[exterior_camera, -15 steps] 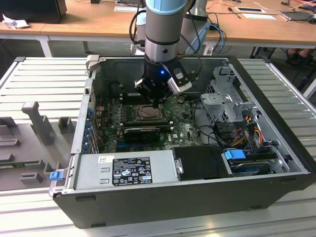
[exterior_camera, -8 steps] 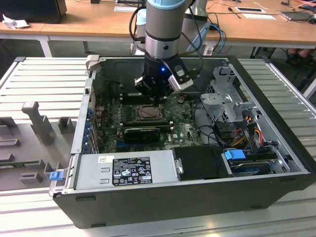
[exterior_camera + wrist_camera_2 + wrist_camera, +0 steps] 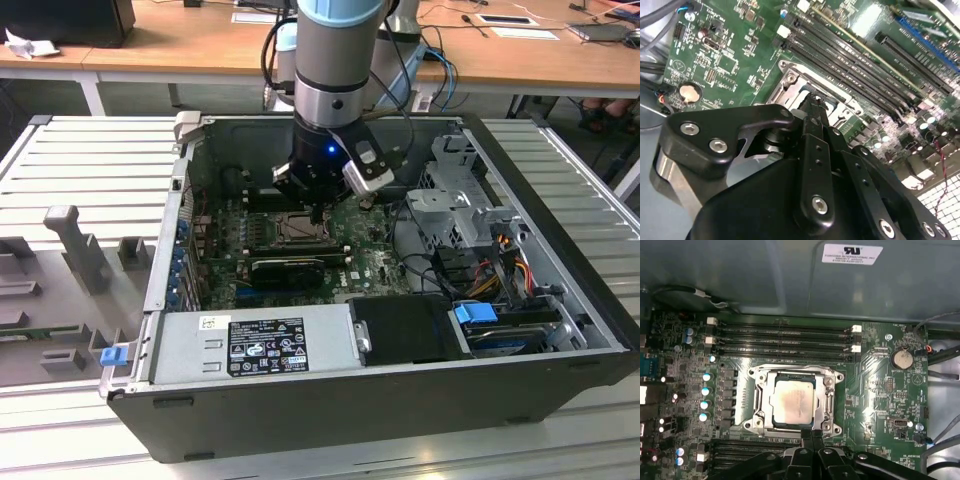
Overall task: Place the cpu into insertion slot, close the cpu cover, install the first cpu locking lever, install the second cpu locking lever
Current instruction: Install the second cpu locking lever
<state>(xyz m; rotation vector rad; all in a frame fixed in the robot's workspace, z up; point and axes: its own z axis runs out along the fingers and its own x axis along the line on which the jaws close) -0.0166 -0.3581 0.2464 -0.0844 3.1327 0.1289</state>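
Open case (image 3: pixel 560 330) on slatted table (image 3: pixel 90 180). Green board (image 3: pixel 880 385) inside. Gripper (image 3: pixel 812 436) low over socket edge, fingers (image 3: pixel 807 440) pressed together, holding nothing. Cover (image 3: pixel 830 390) down around slot (image 3: pixel 760 395). Cpu (image 3: pixel 792 400) seated in slot, face showing through window.

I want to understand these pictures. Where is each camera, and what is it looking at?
Exterior view: off the arm, looking down into the open computer case; arm and gripper show.
First wrist view: on the arm, facing the cpu in the insertion slot; fingers show.
Second wrist view: on the arm, slanting past the gripper.
All share the socket and gripper.
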